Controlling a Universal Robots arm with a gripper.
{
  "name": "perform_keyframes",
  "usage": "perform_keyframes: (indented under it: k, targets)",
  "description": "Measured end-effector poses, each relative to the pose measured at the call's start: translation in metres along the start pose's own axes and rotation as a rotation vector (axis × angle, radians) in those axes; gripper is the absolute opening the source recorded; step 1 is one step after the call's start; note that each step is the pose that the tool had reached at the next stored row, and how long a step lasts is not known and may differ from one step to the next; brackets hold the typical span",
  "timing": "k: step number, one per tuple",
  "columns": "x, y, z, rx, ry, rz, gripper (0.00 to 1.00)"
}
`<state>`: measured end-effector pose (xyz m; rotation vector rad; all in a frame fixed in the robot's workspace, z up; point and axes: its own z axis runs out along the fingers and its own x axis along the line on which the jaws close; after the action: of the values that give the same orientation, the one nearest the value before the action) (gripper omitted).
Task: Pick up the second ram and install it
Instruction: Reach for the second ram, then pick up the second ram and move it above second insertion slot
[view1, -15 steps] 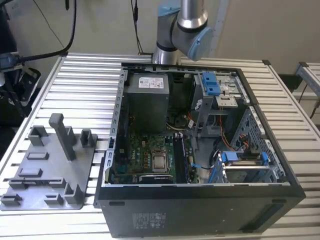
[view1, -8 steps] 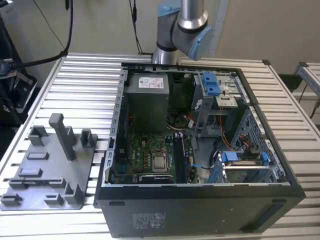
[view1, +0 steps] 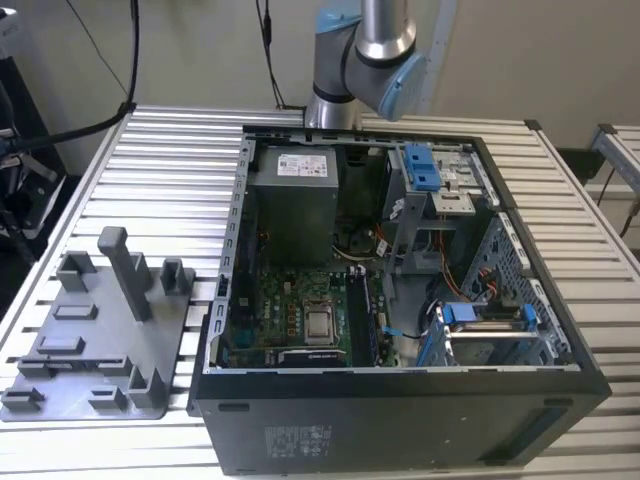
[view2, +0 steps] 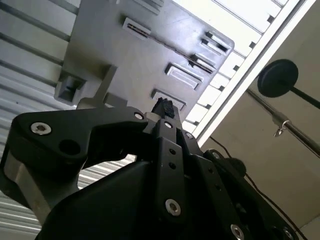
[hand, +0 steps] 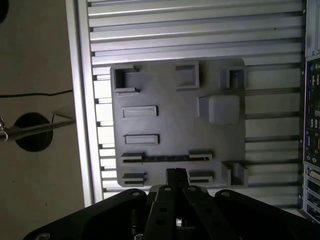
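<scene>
Just beyond the tips of the gripper (hand: 176, 176), the second ram (hand: 165, 158) stood on its thin edge in the grey tray (hand: 165, 85), propped between two slotted holders (hand: 132, 157), seemingly so its top edge was free to pinch. The jaws were drawn narrow, holding nothing, clear of the stick and aimed near its middle
</scene>
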<state>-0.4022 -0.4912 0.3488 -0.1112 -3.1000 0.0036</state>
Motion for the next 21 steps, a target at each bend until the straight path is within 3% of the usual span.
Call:
perform_keyframes:
  k: [16, 21]
  targets:
    - [0.0, -0.0002, 0.0001, 0.0014, 0.0002, -0.002, 0.11]
    - [0.0006, -0.0002, 0.0001, 0.0028, -0.0034, -0.042, 0.11]
